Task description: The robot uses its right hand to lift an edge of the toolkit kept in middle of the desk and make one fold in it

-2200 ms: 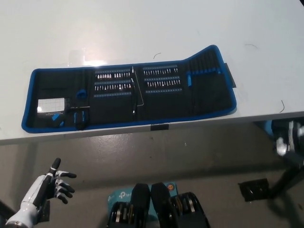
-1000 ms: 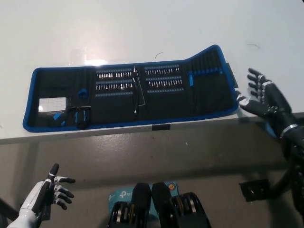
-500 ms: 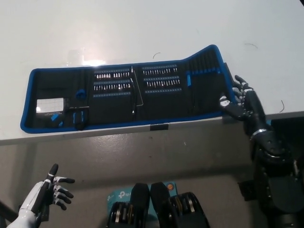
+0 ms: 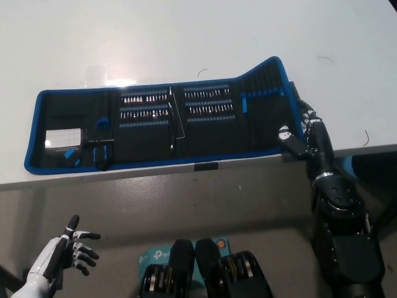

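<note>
Head view, right hand [image 4: 305, 138] pinching toolkit [image 4: 162, 124] edge — thumb on top (fingers beneath), left hand [image 4: 63, 253] open, idle.

Right hand [image 4: 304, 138] grips the open toolkit's [image 4: 164, 127] right edge (left hand [image 4: 65, 251] rests low, open).

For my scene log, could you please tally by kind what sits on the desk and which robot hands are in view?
Toolkit, unfolded black case with blue trim: 1
White desk: 1
Black right hand, at the toolkit's right edge: 1
White left hand, resting open at lower left, below the desk: 1
Total: 4
</note>
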